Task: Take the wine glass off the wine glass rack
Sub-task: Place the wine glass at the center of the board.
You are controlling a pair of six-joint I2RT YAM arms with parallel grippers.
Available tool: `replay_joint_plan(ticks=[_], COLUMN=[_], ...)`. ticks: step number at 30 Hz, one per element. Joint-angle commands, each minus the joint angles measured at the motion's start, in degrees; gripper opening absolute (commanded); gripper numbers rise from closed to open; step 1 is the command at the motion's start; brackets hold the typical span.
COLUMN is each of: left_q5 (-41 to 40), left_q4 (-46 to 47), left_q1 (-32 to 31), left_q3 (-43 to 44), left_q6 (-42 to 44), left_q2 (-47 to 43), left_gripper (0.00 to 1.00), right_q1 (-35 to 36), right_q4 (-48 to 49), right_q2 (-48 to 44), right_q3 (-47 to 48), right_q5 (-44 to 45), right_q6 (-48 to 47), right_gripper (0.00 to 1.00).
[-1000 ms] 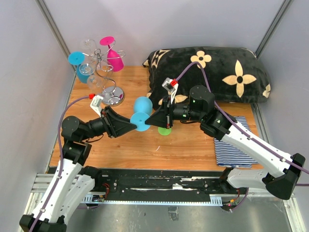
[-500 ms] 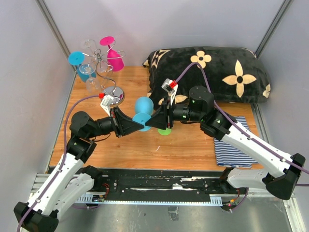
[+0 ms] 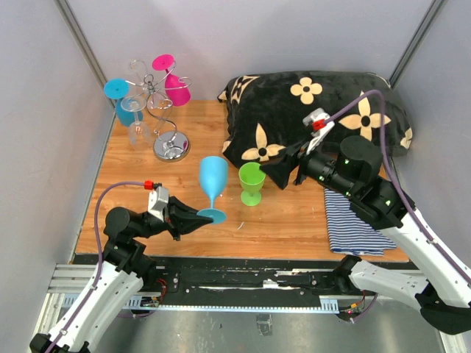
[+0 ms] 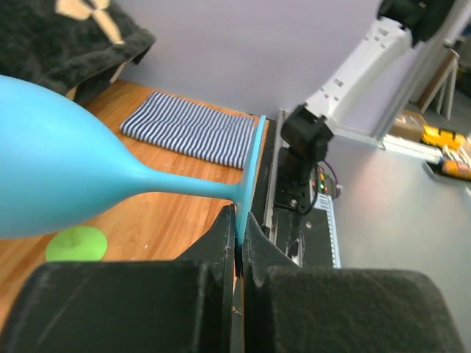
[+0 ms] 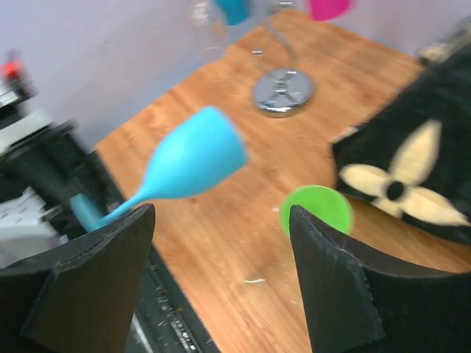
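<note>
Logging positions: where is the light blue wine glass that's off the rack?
Top view, left of centre: the light blue glass is held on its side beside the green glass, its foot pinched by the left gripper.
</note>
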Motion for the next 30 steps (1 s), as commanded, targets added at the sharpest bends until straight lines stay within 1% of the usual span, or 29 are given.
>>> replay_joint_plan(ticks=[1, 2, 3, 4, 6, 8, 12, 15, 18, 22, 25, 30], left_q5=[10.7, 12.2, 13.4, 14.7, 15.5, 15.8, 15.3, 14.5, 13.8, 14.1, 14.5, 15.0], left_q4=[17.8, 17.9, 18.2, 19.0, 22.6, 29.2, 30.9, 32.8, 33.9, 33.1, 33.4, 33.9], left_q1=[-0.3, -0.3, -0.3, -0.3, -0.3, -0.3, -0.4, -0.5, -0.7, -0.9, -1.0, -1.1], left_q3=[-2.8, -2.4, -2.1, -1.9, -2.5, -3.7, -4.0, -4.6, -5.1, -4.9, -4.5, -3.9], left_q6=[2.6, 1.9, 0.7, -1.1, -4.6, -9.0, -12.7, -15.1, -16.5, -16.1, -16.2, -15.5], left_q2=[-1.9, -1.1, -0.3, 0.6, 2.1, 3.2, 4.0, 4.1, 4.1, 4.5, 5.1, 5.5], left_gripper=[0.01, 0.0, 0.01, 0.01, 0.01, 0.01, 0.01, 0.0, 0.01, 0.01, 0.01, 0.0], right_q1=[-13.9, -17.8, -20.4, -21.7, -22.1, -22.1, -22.0, -22.0, -21.8, -20.6, -19.4, -17.7], right_q4=[-8.5, -8.7, -8.3, -7.8, -6.2, -3.5, 4.6, 8.5, 8.6, 9.7, 9.9, 4.8], right_q2=[1.0, 1.9, 2.7, 3.3, 4.1, 4.9, 7.4, 8.8, 10.4, 13.1, 16.7, 24.3], right_q3=[3.1, 3.2, 3.0, 2.6, 1.6, -0.1, -2.7, -3.8, -3.3, -1.8, 0.7, 8.7], right_q5=[-11.4, -19.7, -25.6, -29.4, -33.3, -36.1, -43.9, -45.6, -45.9, -46.0, -48.5, -49.2], right_q6=[6.5, 9.2, 11.2, 12.6, 13.7, 16.2, 23.7, 26.2, 26.2, 26.4, 25.4, 23.9], right_gripper=[0.76, 0.77, 0.77, 0.77, 0.77, 0.77, 0.78, 0.78, 0.79, 0.79, 0.79, 0.77])
